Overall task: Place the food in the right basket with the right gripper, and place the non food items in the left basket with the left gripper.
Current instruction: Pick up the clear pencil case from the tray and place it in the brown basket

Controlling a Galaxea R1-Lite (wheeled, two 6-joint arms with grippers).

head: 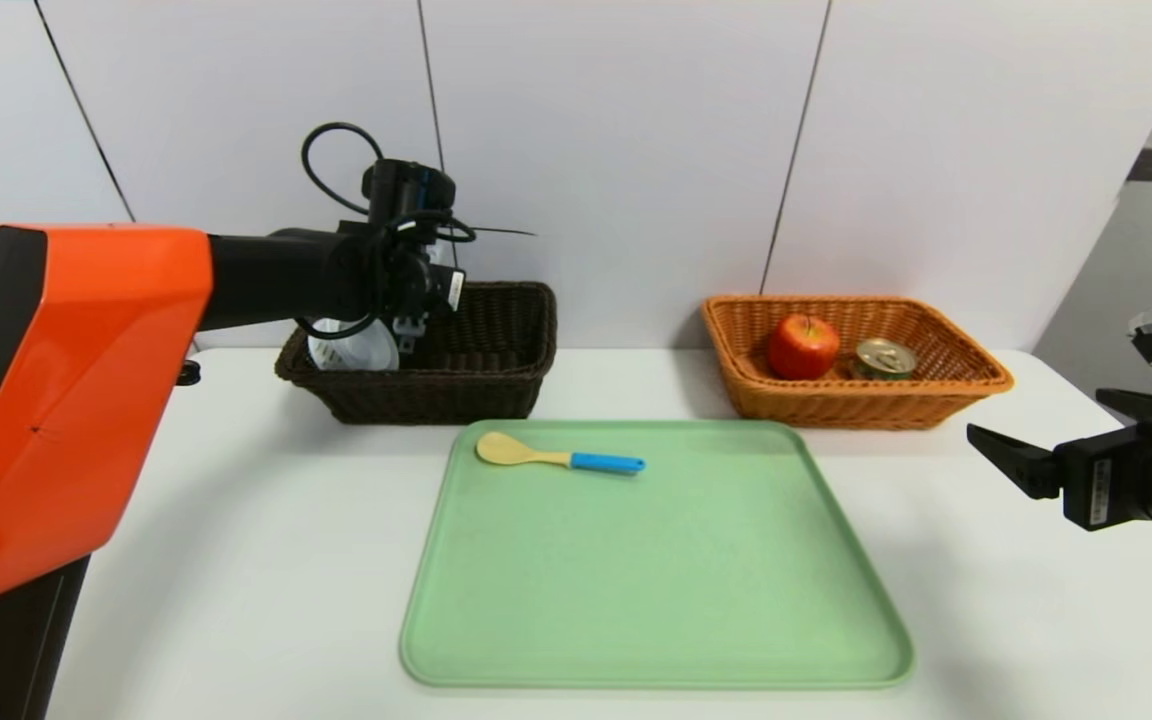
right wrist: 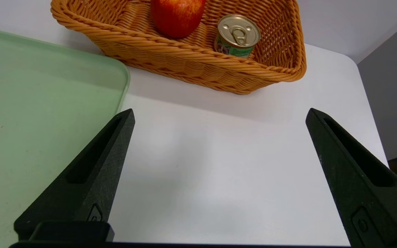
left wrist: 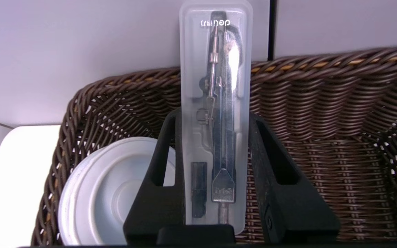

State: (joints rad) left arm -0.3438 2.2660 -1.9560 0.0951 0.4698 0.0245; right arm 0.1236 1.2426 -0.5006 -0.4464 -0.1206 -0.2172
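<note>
Over the dark brown left basket (head: 496, 370) (left wrist: 322, 103), my left gripper (left wrist: 214, 115) is shut on a flat grey oblong case (left wrist: 215, 69), held upright between the fingers. A white round cup (head: 351, 350) (left wrist: 98, 193) lies in that basket's corner. The utensil with yellow head and blue handle (head: 556, 457) rests on the green tray (head: 656, 600). Inside the orange right basket (head: 936, 395) (right wrist: 191, 65) are the red apple (head: 802, 346) (right wrist: 177, 15) and the gold-lidded tin (head: 884, 358) (right wrist: 238, 36). My right gripper (head: 1036, 412) (right wrist: 220, 112) hangs open and empty above the table, in front of the orange basket.
Both baskets stand at the back of the white table (head: 236, 520), against the wall. The tray (right wrist: 29, 103) fills the middle, and the table's right edge (right wrist: 367, 103) lies close to my right gripper.
</note>
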